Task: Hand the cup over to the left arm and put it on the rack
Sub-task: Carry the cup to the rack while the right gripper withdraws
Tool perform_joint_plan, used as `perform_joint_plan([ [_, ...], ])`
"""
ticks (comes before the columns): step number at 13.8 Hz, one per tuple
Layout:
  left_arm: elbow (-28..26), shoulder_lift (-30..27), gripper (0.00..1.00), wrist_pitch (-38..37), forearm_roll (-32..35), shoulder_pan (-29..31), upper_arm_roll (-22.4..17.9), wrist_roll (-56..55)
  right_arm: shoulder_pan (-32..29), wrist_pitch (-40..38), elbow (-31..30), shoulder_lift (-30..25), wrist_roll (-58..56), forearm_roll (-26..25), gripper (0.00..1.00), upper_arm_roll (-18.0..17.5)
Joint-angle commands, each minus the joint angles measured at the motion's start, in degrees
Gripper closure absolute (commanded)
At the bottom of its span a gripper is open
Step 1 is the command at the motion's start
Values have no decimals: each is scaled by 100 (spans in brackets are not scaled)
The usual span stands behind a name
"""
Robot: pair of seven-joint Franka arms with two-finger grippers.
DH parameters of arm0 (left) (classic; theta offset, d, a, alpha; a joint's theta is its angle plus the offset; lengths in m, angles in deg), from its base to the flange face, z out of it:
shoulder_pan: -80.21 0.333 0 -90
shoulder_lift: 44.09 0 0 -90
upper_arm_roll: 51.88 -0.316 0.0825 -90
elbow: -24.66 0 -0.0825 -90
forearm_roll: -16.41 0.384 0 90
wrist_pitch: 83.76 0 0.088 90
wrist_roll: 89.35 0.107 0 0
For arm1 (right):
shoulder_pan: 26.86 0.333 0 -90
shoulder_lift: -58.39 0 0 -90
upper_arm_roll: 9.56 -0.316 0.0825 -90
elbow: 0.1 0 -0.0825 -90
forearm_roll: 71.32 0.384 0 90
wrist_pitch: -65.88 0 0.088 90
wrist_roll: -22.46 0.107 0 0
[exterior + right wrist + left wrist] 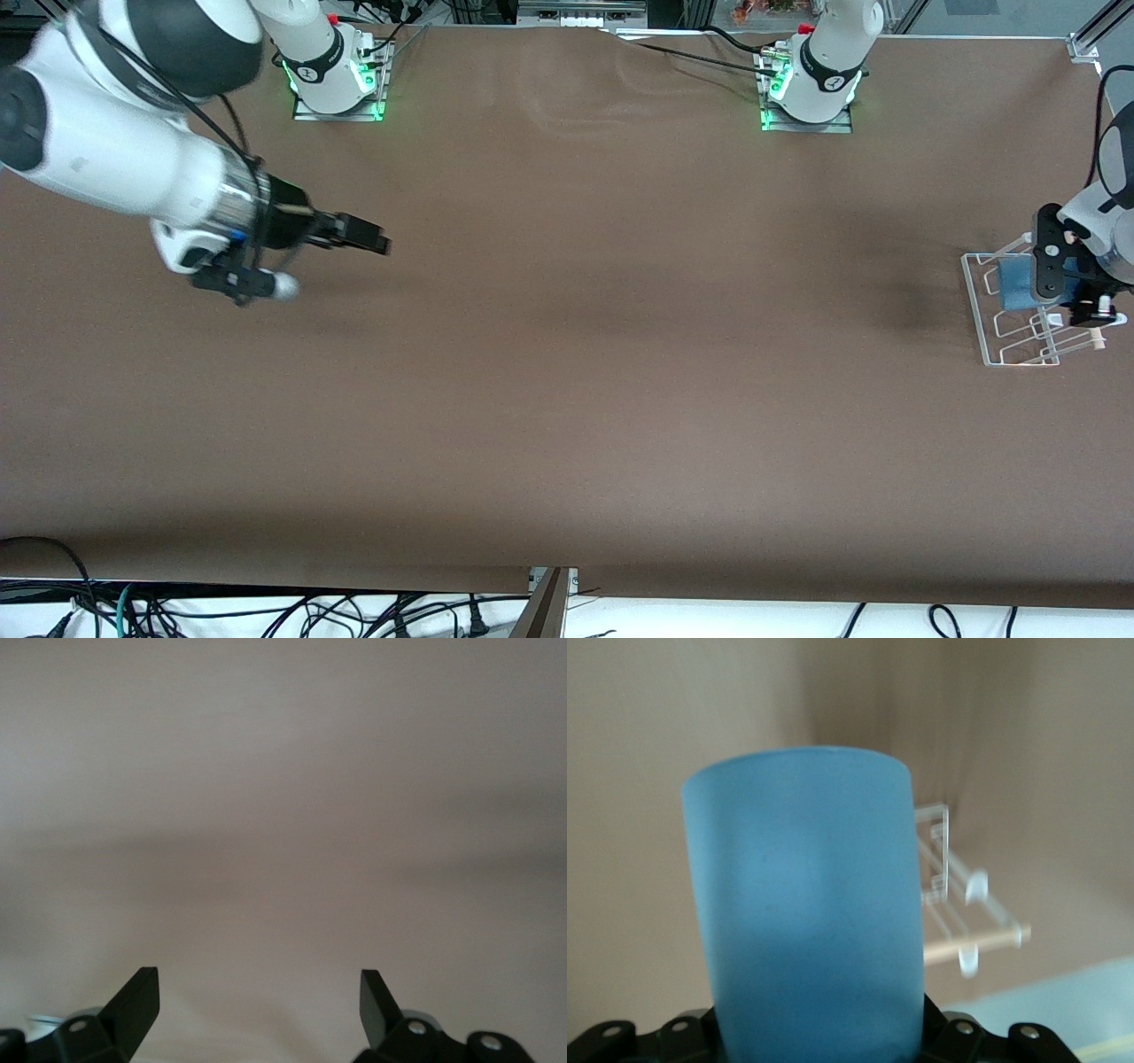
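The light-blue cup (1017, 283) is held on its side by my left gripper (1063, 283), just over the clear wire rack (974, 308) at the left arm's end of the table. In the left wrist view the cup (802, 904) fills the middle between the jaws of the left gripper (819, 1041). The rack (943, 868) with its pale wooden rod (966, 946) lies past it. My right gripper (368, 237) is open and empty above bare table at the right arm's end. The right wrist view shows its spread fingers (137, 1001) and only tablecloth.
The brown tablecloth (567, 354) covers the whole table. The two arm bases (337, 80) (811, 84) stand along the edge farthest from the front camera. Cables hang below the edge nearest to that camera (266, 611). The rack sits close to the table's end edge.
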Motion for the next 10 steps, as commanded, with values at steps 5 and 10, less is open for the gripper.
perform_joint_plan([
  [5, -1290, -187, 100, 1457, 1789, 530, -66, -635, -328, -21, -560, -846, -1793, -1661, 0, 187],
  [10, -1485, -539, 100, 1396, 2036, 609, -67, -627, -328, -285, -32, -661, -1749, -1680, 0, 204],
])
